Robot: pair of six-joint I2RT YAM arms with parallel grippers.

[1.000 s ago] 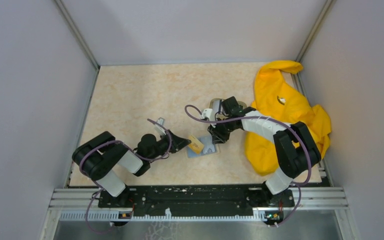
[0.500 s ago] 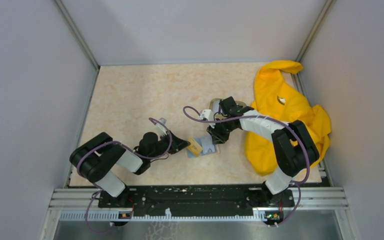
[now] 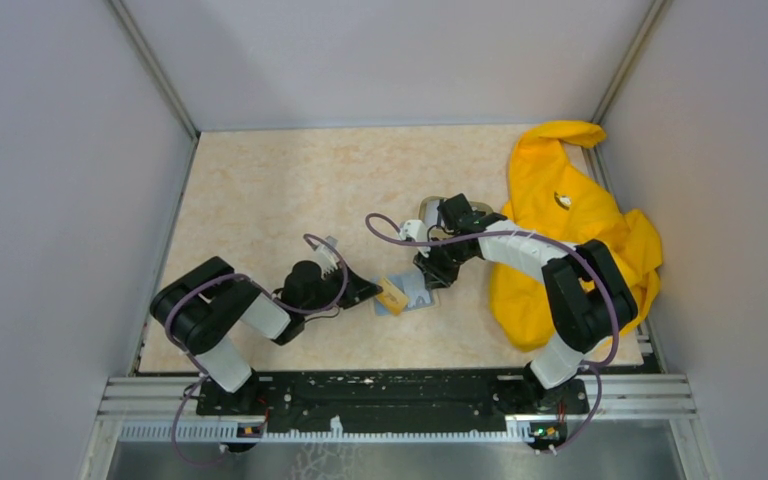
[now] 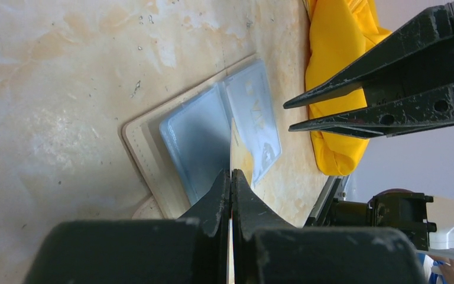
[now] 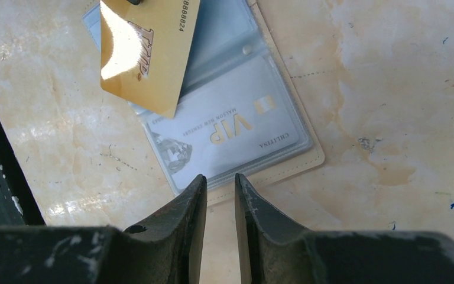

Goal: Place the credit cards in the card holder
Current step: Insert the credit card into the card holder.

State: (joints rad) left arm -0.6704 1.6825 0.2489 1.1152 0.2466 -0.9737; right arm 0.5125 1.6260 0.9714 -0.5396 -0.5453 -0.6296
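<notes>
Black fingers of the left hand (image 4: 231, 177) are pressed together on a gold rectangular plastic credit card (image 5: 145, 53), which shows edge-on between them in the left wrist view. In the right wrist view this card hangs tilted over the 11 o'clock part of the square tan folding card holder (image 5: 313, 157), its lower corner over a light blue pocket; whether it touches the pocket cannot be told. The holder lies opened flat on the beige marbled surface (image 3: 280, 190), pockets facing up, and a grey credit card marked VIP (image 5: 236, 130) sits inside the pocket toward 5 o'clock. The right hand (image 5: 219, 180) is at the holder's 6 o'clock edge in its own view, its two fingers a narrow gap apart with nothing between them. From above, the left hand (image 3: 368, 292) reaches in from the holder's 9 o'clock side and the right hand (image 3: 430, 275) stands at its 1 o'clock. A large crumpled yellow cloth (image 3: 560, 240) lies at the surface's 3 o'clock side, well apart from the holder.
</notes>
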